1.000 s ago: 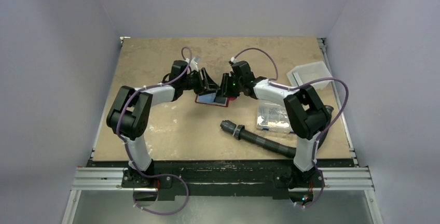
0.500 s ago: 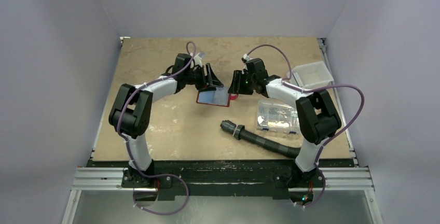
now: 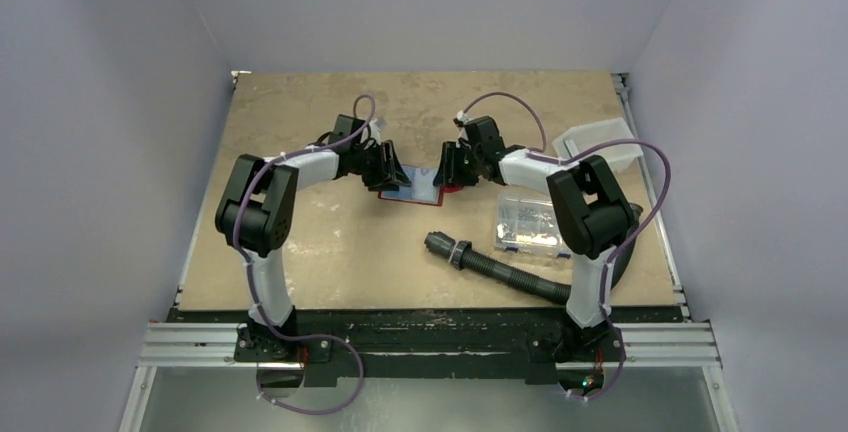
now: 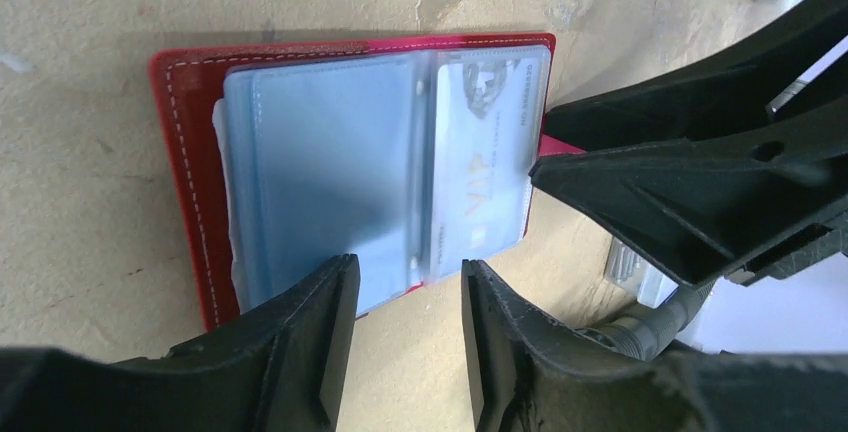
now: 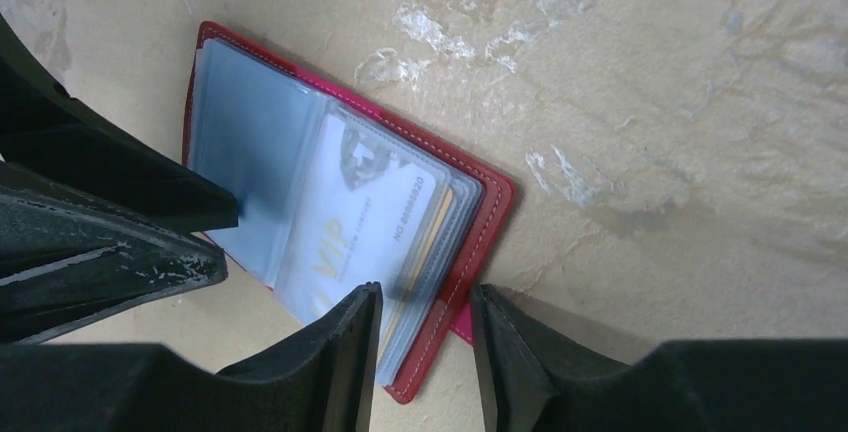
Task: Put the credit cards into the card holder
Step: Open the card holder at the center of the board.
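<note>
While the card holder [image 3: 412,188] is lying open in the top view, the left gripper [image 3: 386,168] and right gripper [image 3: 447,166] are hovering at its opposite edges. The left wrist view is showing narrowly parted, empty jaws beside a sleeved credit card [image 4: 480,167]. The right wrist view is showing the same over the holder's outer edge, so insertion is seemingly finishing. Next, one gripper is probably needing to lift a cover and fold it shut.
</note>
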Tool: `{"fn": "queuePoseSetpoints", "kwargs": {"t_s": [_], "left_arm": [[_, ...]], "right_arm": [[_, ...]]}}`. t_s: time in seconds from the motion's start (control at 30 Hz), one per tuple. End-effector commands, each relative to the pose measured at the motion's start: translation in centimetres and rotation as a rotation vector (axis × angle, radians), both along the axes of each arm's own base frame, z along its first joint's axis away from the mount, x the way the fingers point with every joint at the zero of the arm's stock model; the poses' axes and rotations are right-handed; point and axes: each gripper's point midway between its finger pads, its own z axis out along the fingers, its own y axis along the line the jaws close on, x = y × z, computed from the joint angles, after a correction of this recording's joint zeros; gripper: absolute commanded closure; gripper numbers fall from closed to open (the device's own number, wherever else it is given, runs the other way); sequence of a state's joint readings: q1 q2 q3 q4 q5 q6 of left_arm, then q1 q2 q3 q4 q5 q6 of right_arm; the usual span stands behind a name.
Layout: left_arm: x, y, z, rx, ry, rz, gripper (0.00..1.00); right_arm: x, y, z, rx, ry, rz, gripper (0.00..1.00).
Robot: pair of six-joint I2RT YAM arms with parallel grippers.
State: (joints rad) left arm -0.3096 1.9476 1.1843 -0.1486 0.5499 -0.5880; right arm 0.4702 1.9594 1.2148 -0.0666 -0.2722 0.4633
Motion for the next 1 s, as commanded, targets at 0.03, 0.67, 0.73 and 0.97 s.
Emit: {"fn": "queuePoseSetpoints", "kwargs": {"t_s": [0.03, 0.67, 0.73, 0.97], "left_arm": [[-1.6, 2.3, -2.5, 0.070, 0.057, 0.047, 0.55], [-2.5, 4.2, 2.4, -0.076, -0.003, 0.136, 0.47], [-0.8, 6.0, 2.5, -0.044, -0.038, 0.207, 0.44], [-0.3, 5.1, -1.4, -0.110, 0.090, 0.167, 0.46]], "right_arm": [[1.8, -0.3, 0.2, -0.072, -0.070, 0.013, 0.55], [2.6, -4.5, -2.7, -0.392, -0.068, 0.063, 0.54], [2.8, -4.5, -2.8, -0.399, -0.072, 0.074, 0.59], [2.2, -5.7, -2.7, -0.444, -0.031, 0.020, 0.74]]}}
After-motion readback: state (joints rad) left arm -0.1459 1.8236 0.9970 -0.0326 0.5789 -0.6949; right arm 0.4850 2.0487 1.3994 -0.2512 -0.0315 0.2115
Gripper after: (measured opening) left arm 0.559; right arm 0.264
